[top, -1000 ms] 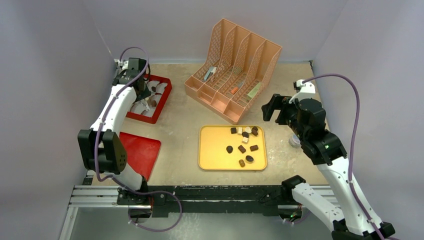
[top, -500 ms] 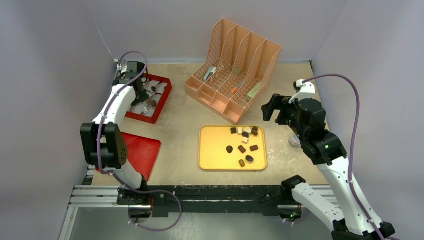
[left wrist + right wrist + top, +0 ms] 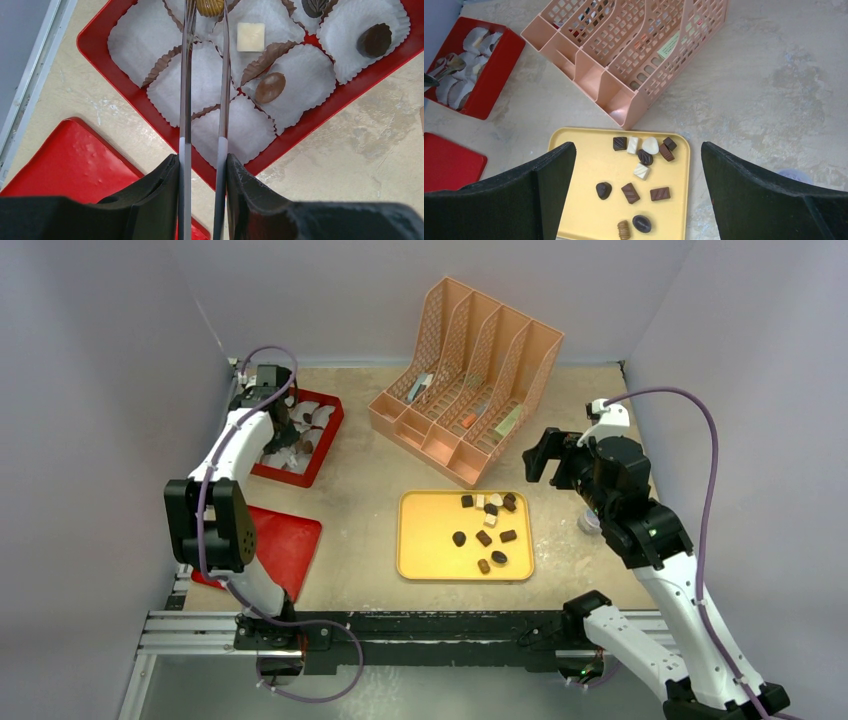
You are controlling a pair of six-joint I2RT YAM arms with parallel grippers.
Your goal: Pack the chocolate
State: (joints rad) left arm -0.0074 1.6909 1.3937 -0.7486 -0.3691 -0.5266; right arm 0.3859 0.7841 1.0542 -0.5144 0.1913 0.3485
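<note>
The left gripper (image 3: pixel 202 170) is clamped on tweezers (image 3: pixel 185 90) whose tips flank a caramel chocolate (image 3: pixel 210 6) ahead. A crooked release could tip it off its liner (image 3: pixel 207 27). The right gripper (image 3: pixel 637 150) stands apart.

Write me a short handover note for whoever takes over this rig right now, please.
Left gripper: shut on tweezers, over the red box; a caramel chocolate sits between the tweezer tips.
Right gripper: open, holding nothing, up beside the yellow tray.
Done: four pieces lie in the box's paper cups, such as the white square.
Left: set down the caramel one, then move the eleven or so tray chocolates into the empty cups.
</note>
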